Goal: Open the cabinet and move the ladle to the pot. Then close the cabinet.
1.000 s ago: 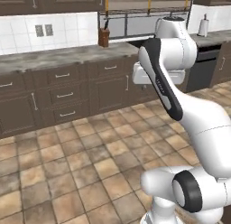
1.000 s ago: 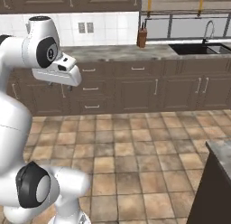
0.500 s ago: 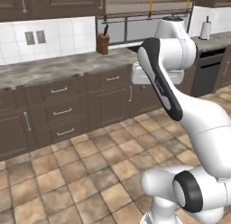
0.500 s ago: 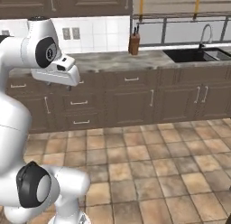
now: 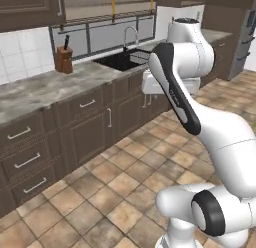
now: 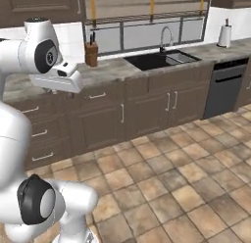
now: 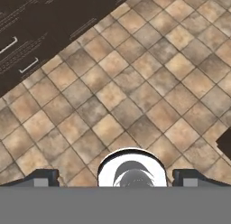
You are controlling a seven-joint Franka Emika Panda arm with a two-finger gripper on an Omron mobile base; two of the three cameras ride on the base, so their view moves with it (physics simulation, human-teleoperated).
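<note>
The cabinet (image 5: 25, 11) is a dark brown wall unit at the upper left above the counter, doors shut, one silver bar handle (image 5: 59, 3) showing. From the right base view the cabinet (image 6: 41, 7) is also shut. The ladle and the pot are out of view. My gripper (image 7: 116, 177) points down at the tiled floor, its two dark fingertips (image 7: 43, 176) wide apart and nothing between them: open. The hand (image 5: 151, 85) hangs in front of the base cabinets, well below the wall cabinet and short of the counter edge.
A knife block (image 5: 63, 59) stands on the stone counter (image 5: 35, 92), left of a black sink (image 6: 159, 60) with a faucet. A paper-towel roll (image 6: 224, 36) sits at the far right above a dishwasher (image 6: 223, 87). Tiled floor (image 5: 120, 182) lies between the base and the lower cabinets.
Both base views have shifted: the base has moved, so the counter slid left and the sink came into view. The arm keeps its pose and the gripper stays open.
</note>
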